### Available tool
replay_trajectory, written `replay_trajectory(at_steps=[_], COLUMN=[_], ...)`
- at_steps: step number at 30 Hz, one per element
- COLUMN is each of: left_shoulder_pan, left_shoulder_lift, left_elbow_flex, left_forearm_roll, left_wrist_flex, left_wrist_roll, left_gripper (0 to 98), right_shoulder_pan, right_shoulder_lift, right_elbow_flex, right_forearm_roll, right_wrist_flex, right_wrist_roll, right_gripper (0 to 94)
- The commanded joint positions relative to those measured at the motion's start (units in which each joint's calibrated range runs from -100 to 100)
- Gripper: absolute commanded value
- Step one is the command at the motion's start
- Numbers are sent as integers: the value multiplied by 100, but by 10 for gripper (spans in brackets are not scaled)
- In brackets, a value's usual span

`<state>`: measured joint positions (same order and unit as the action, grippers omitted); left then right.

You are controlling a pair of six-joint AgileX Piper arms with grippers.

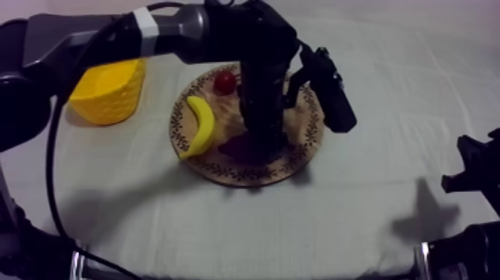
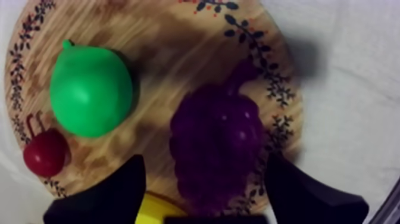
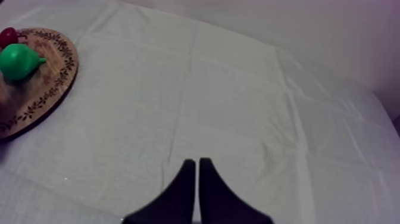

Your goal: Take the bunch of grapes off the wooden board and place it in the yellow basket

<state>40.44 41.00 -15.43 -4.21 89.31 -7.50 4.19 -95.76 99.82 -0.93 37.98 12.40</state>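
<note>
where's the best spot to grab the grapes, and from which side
Across the wide middle of the bunch of grapes, from straight above. It lies flat on the wooden board and narrows to a stem. The left gripper, open, straddles its flanks, clear of the pear.

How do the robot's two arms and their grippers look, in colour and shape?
The left arm is mostly black, with a grey section and a white band round it. The right arm looks black. The left gripper and the right gripper each have two plain black fingers that taper toward the tip.
</note>
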Motion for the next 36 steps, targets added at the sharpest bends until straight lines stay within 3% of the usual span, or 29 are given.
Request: replay_trajectory(at_steps=[1,13,26,36], left_shoulder_pan=[-7,-66,-102,-94], left_shoulder_lift=[108,412,554,-11], left_elbow_flex=[-24,70,124,439], left_forearm_roll=[-3,58,52,70], left_wrist_flex=[-23,-82,-310,-517], left_wrist_roll=[-7,-51,68,131], left_gripper=[749,748,505,472], right_shoulder_pan=[2,2,2,2], right_shoulder_lift=[0,0,0,0], right_elbow_flex=[-4,-4,-4,-4], right_forearm_roll=[-2,-2,-2,-2], right_wrist_flex=[0,0,0,0], right_wrist_roll=[-2,-2,-2,-2], right_gripper=[3,3,3,3])
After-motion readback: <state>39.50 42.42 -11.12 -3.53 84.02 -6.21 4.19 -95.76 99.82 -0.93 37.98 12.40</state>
